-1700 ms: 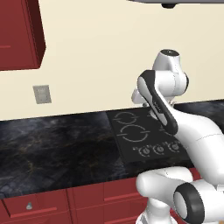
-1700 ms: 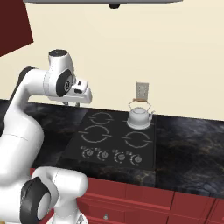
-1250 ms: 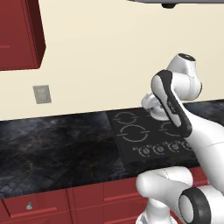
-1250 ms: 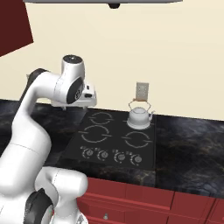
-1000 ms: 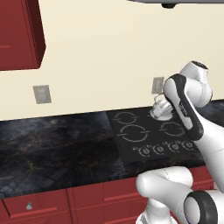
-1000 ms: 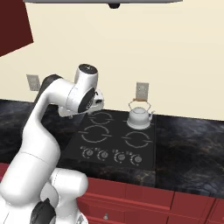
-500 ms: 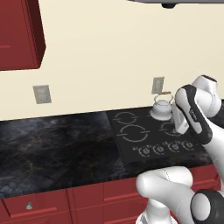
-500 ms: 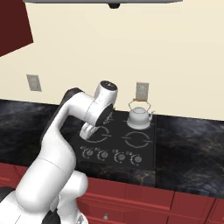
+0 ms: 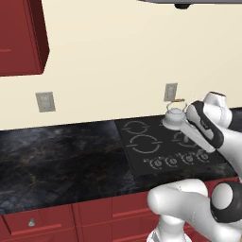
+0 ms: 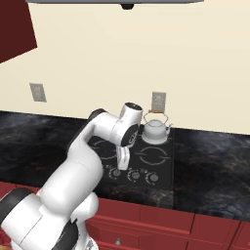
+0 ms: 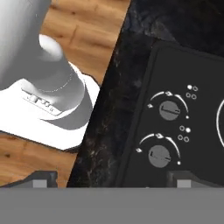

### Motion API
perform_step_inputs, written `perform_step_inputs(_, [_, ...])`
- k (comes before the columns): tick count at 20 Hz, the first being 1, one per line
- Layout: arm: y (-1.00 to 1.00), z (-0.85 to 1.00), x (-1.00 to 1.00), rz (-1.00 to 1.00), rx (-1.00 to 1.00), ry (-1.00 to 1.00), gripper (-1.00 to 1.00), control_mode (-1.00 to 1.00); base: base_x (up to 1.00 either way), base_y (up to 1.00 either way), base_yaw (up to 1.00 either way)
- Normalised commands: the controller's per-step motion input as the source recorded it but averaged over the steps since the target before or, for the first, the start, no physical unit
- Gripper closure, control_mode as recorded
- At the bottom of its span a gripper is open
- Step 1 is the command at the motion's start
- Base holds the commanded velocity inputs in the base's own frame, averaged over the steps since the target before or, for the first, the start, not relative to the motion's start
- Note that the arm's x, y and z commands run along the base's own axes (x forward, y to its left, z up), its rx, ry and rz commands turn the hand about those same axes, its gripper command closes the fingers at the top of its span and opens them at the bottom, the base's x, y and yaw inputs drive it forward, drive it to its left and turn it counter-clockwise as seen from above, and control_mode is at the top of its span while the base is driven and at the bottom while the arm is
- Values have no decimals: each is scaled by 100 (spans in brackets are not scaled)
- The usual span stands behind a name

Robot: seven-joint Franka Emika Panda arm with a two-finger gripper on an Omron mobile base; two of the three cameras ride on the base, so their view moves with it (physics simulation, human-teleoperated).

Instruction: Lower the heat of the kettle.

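Note:
The small pale shiny kettle (image 10: 155,131) with its thin arched handle sits on the back right burner of the black stove (image 10: 146,157); the left base view has the kettle (image 9: 175,116) just left of my arm. My gripper (image 10: 122,166) points down over the left end of the front knob row. In the hand view the gripper (image 11: 111,181) is open, its fingertips (image 11: 42,177) wide apart with nothing between them. Two round knobs (image 11: 168,109) (image 11: 158,156) lie below, near the stove's left edge. The kettle is apart from the gripper.
Several grey knobs (image 10: 142,176) line the stove front. The dark marble counter (image 9: 61,160) runs both ways, with red drawers (image 10: 166,219) below. A wall outlet (image 10: 158,101) is behind the kettle and a range hood (image 10: 127,5) overhead. Past the counter edge lies wood floor (image 11: 83,30).
My arm has swung from high at the left across the stove and come down, bringing the hand over the front knobs. The kettle has not moved.

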Motion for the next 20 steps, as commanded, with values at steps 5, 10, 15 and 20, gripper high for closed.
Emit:
perform_step_inputs(5, [-12,-53,13,45,-6,-6,-100,-100,0,0,0])
perform_step_inputs(10, [-9,-41,18,9,0,-6,-100,-100,0,0,0])
perform_step_inputs(15, [-17,-36,30,2,0,-8,-100,-100,0,0,0])
perform_step_inputs(20, [-30,-27,11,4,0,0,-100,-100,0,0,0])
